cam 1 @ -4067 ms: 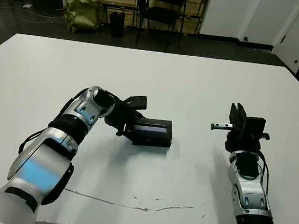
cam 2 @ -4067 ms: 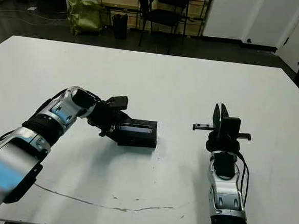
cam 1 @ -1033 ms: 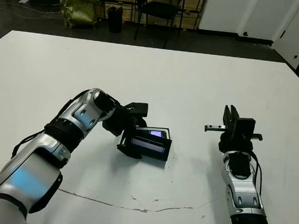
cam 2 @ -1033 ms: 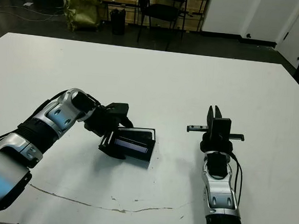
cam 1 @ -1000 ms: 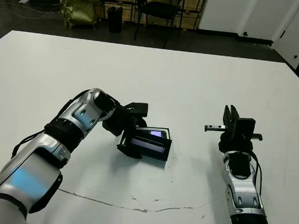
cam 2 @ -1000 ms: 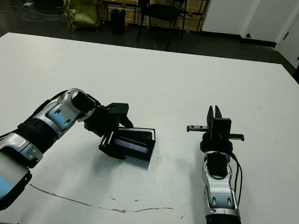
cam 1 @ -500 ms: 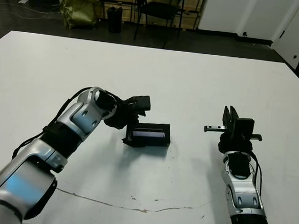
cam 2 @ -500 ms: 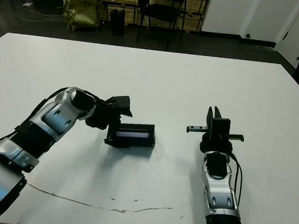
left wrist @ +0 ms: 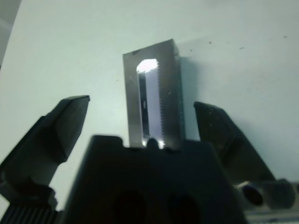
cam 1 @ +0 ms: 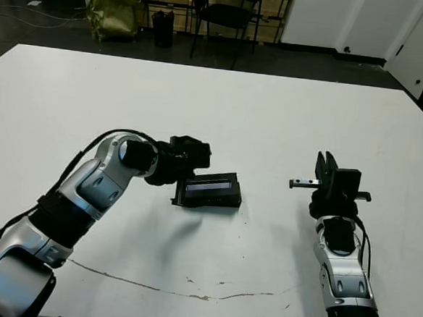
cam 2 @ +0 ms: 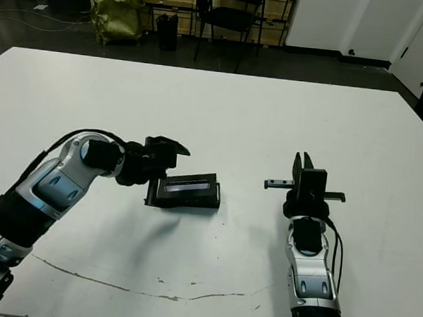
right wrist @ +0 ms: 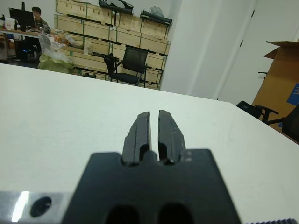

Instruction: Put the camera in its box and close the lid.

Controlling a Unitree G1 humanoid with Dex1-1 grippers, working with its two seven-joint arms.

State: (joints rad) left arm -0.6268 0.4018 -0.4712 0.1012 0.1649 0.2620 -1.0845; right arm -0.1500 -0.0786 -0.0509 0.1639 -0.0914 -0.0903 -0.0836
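Observation:
The lid (cam 1: 209, 187), a flat black cover with a pale glossy stripe, lies shut on the box (cam 1: 210, 200) in the middle of the table. Only a black side wall shows under it. The camera is hidden. My left gripper (cam 1: 186, 175) is open and straddles the left end of the box. In the left wrist view its fingers (left wrist: 65, 123) stand wide apart on either side of the lid (left wrist: 152, 93), without touching it. My right gripper (cam 1: 327, 161) points forward at the right, well away from the box. It is shut (right wrist: 154, 119) with nothing in it.
A thin dark crack (cam 1: 187, 292) runs across the white table (cam 1: 273, 105) near its front edge. Beyond the far edge are a chair (cam 1: 225, 14), a green bag (cam 1: 113, 14) and wooden crates. A person (right wrist: 35, 14) sits far off.
A second ago the closed box rested on the table at my left gripper's fingers. Now it still lies flat on the table, and the left forearm has swung outward. The right arm has not moved.

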